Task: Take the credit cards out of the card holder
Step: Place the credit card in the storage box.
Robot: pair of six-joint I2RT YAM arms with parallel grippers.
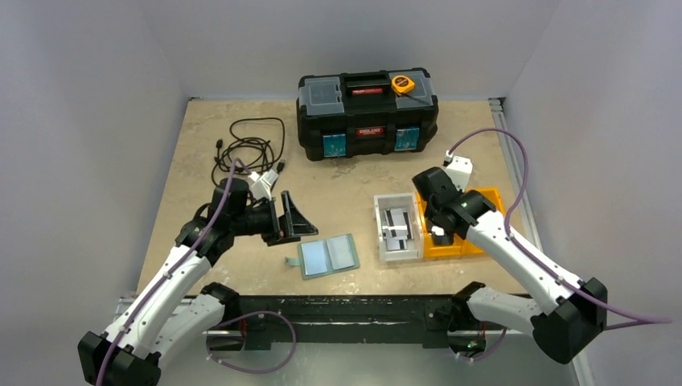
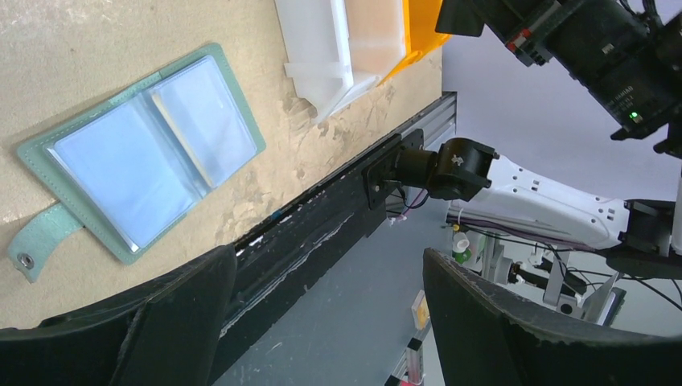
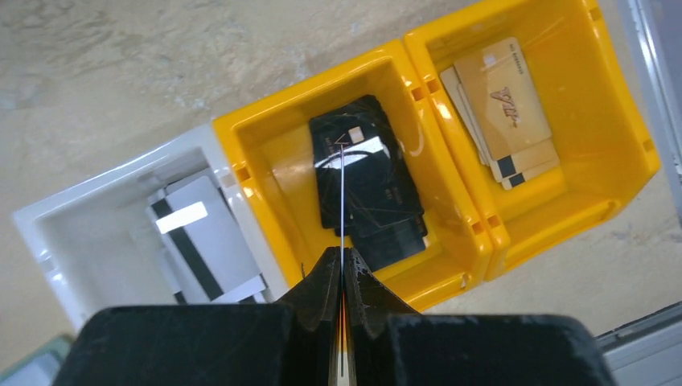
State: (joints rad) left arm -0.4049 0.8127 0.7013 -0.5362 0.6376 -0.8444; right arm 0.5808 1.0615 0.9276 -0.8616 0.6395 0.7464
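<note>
The teal-green card holder (image 1: 328, 256) lies open and flat on the table, showing pale blue pockets (image 2: 145, 161) and a side tab (image 2: 36, 245). My left gripper (image 1: 293, 217) hovers just left of it and above it. It is open (image 2: 322, 322) with nothing between its fingers (image 2: 177, 314). My right gripper (image 3: 342, 269) is shut on a thin credit card (image 3: 342, 193) seen edge-on. It holds the card over the orange bin's (image 3: 265, 153) compartment of black cards (image 3: 366, 181). Tan-orange cards (image 3: 503, 108) lie in the adjoining compartment.
A white bin (image 1: 398, 227) with pale striped cards (image 3: 205, 241) stands against the orange bin (image 1: 482, 201). At the back sits a black toolbox (image 1: 367, 112) with a tape measure (image 1: 402, 84) on top. A coiled black cable (image 1: 249, 149) lies at back left.
</note>
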